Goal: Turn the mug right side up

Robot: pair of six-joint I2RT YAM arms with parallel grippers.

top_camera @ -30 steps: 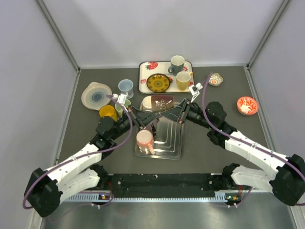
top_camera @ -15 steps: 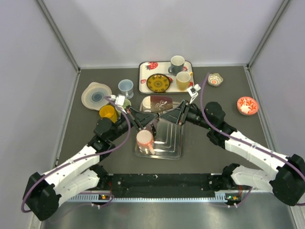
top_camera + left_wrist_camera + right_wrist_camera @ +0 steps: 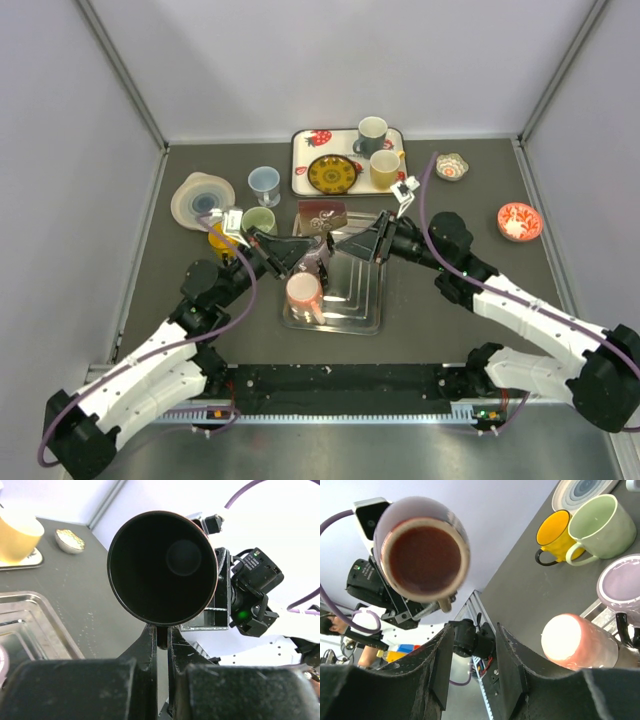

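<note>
The mug [image 3: 162,565] hangs in the air, clear of the surface [image 3: 420,325], gripped by the left fingers [image 3: 149,650]. They are clenched on its handle [image 3: 446,601], which pokes down into the narrow slot between them, so the body sits directly above their tips. The mug lies on its side. Its long axis runs about level, straight out from the left fingers toward the right fingers [image 3: 440,670]. The dark open mouth faces back at the left wrist and the brown base faces the right wrist.

The right fingers stand parted, with a clear gap between them, and they hold and touch nothing. From them the mug lies ahead and up to the left, base-on and apart from both tips. The left arm is therefore the nearer one, already in contact, while the right is close by but off the mug.

Below and a little nearer than both sets of fingers is a metal tray [image 3: 365,300]. A pink mug [image 3: 303,293] stands upside down in it, just under the left fingers.

As I judge it, the coming move tips that level axis upright. The left wrist has to tilt the fingers downward until the mouth points up and the base points down, then lower the mug onto a bare spot. With only the handle pinched, the body could swing as it turns.
</note>
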